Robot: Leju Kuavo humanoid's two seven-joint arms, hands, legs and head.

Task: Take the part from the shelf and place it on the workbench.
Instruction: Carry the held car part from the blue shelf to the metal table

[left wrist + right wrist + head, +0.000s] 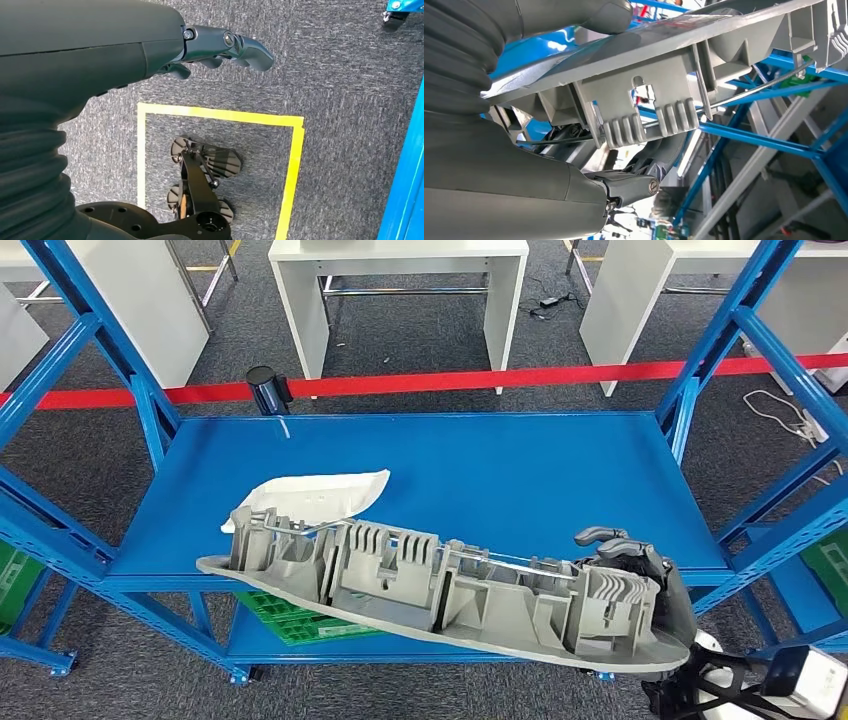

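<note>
Right hand (640, 575) has the part (430, 590) clamped at one end, dark fingers (600, 536) curling over the ribbed edge, thumb on the flat side as the right wrist view shows (614, 15). The part, long and grey, all ribs and clips with a thin wire rod along it, hangs in the air in front of the shelf (520, 470), tilted, its far end reaching over the shelf's front edge. From the wrist, the part (664, 75) runs across, pressed against the hand (624, 185).

Left hand (225, 47) hangs low over grey carpet, holding nothing, fingers loosely curved and apart. A yellow tape square (295, 150) marks the floor under it.

On the blue shelf, just behind the part, lies a white piece (320, 495). A green crate (290, 620) sits on the level below. Beyond, a red barrier belt is strung above the floor, a black post (268, 388) on it, then white tables (400, 280).
</note>
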